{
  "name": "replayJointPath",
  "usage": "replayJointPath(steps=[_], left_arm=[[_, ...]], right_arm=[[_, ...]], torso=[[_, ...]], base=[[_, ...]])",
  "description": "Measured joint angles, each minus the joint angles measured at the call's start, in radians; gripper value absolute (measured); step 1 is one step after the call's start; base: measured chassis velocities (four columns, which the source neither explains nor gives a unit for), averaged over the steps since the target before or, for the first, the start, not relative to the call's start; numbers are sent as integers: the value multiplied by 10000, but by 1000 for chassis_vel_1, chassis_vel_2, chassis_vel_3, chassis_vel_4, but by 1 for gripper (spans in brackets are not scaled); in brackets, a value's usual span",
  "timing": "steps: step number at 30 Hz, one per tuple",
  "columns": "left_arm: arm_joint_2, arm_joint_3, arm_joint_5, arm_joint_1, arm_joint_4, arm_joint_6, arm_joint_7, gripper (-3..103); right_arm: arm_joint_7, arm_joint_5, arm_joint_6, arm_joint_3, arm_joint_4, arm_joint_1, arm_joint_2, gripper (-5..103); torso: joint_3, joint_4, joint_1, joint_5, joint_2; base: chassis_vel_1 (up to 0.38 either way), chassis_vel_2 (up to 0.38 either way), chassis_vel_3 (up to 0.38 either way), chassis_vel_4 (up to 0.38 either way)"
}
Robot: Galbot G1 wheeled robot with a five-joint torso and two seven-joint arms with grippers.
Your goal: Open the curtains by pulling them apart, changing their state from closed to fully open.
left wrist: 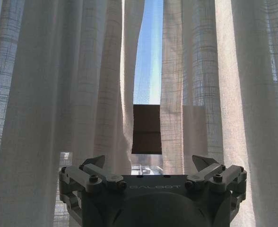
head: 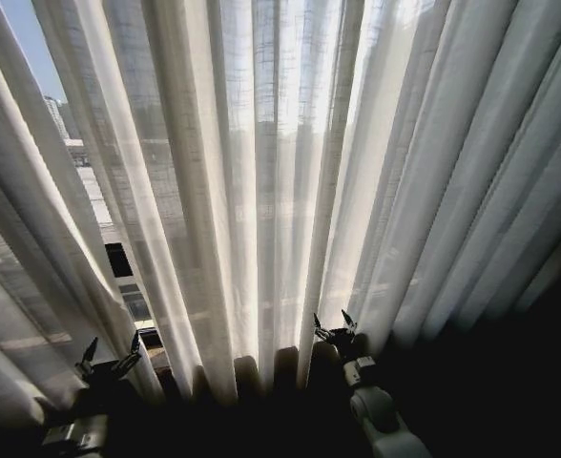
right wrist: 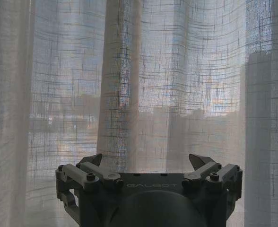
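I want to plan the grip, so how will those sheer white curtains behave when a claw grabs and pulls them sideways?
The curtains hang in long loose pleats, so they will probably bunch and fold rather than move as a sheet. Buildings show through the weave, so the fabric is likely thin and light, and may slip from the open left claw or open right claw unless pinched firmly.

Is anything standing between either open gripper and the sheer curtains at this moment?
Nothing visible does. The left gripper and right gripper both sit open right in front of the curtains, with only bare fabric ahead of their fingertips in both wrist views; neither holds cloth.
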Motion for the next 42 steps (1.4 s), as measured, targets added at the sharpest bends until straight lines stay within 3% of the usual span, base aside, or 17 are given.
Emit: replayJointPath(steps=[16,26,28,30,32,33,34,36,39,42], left_arm=[[0,0,0,1,0,0,0,100],[0,0,0,0,0,0,0,100],[0,0,0,1,0,0,0,100],[0,-1,0,1,0,0,0,100],[0,-1,0,1,0,0,0,100],[0,0,0,1,0,0,0,100],[0,0,0,1,0,0,0,100],[0,-1,0,0,0,0,0,100],[0,0,0,1,0,0,0,100],[0,0,0,0,0,0,0,100]], right_arm=[[556,542,-159,-764,-1634,1939,-83,100],[603,536,-199,-1109,-2082,2312,-193,102],[541,482,-167,-1143,-2149,2363,-215,93],[513,474,-144,-1150,-2170,2371,-215,93],[477,465,-112,-1153,-2200,2380,-215,83],[467,463,-101,-1153,-2205,2382,-214,83],[443,459,-80,-1155,-2210,2382,-213,72],[429,458,-64,-1156,-2210,2382,-213,72],[378,456,-27,-1163,-2210,2380,-214,56],[356,456,-14,-1164,-2206,2371,-213,50]], torso=[[-3,1,-7,-1,3],[-3,0,-7,-1,3],[-4,1,-7,-1,4],[-4,1,-7,-2,3],[-3,0,-7,-1,3],[-3,0,-7,-2,3],[-3,1,-7,-1,3],[-4,0,-7,-1,4],[-4,0,-7,-1,3],[-4,1,-7,-1,4]], base=[[0,0,0,0],[0,0,0,0],[0,0,0,0],[0,0,0,0],[0,0,0,0],[0,0,0,0],[0,0,0,0],[0,0,0,0],[0,0,0,0],[0,0,0,0]])
